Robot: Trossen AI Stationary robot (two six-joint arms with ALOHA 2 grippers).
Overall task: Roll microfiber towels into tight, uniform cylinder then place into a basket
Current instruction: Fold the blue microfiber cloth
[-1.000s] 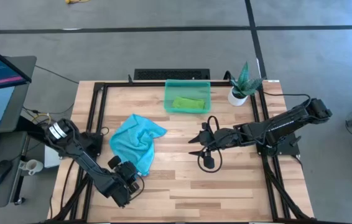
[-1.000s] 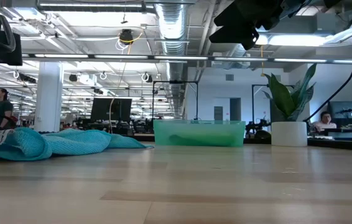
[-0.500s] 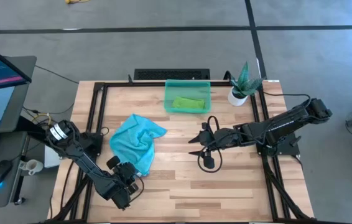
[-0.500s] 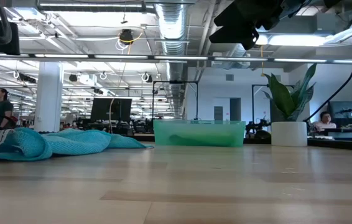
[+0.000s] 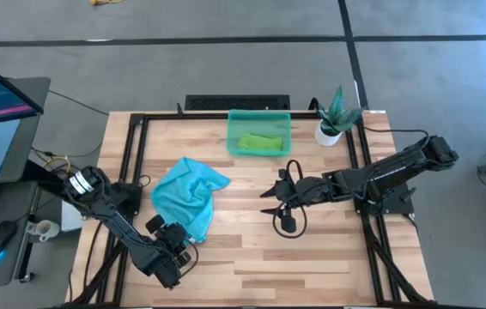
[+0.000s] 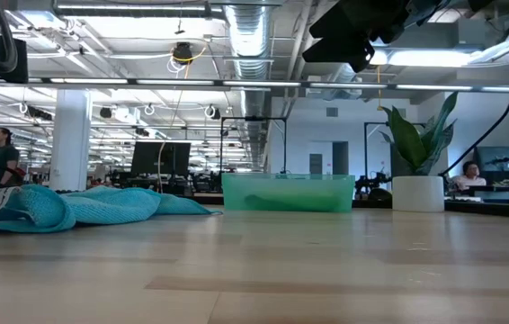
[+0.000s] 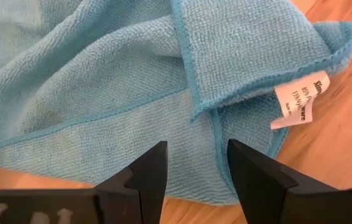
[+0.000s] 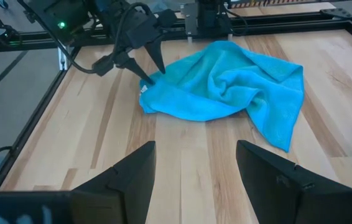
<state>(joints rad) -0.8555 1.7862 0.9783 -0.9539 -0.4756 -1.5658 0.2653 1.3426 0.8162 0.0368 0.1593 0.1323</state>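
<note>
My left gripper point(image 5: 177, 239) hangs at the near corner of the turquoise towel point(image 5: 188, 196), fingers parted and holding nothing; the white tag point(image 7: 301, 96) sits just beyond its fingertips point(image 7: 153, 168). The towel lies crumpled, unrolled, on the table's point(image 5: 252, 257) left half. My right gripper point(image 5: 270, 202) waits mid-table, jaws spread wide and empty, well apart from the cloth. Farther back, the teal basket point(image 5: 233, 137) already holds the lime green towel point(image 5: 260, 142), with the potted plant point(image 5: 335, 116) beside it. So I judge the blue one's rolling hasn't begun. Next I'd pinch that tagged corner and flatten the cloth first.
</note>
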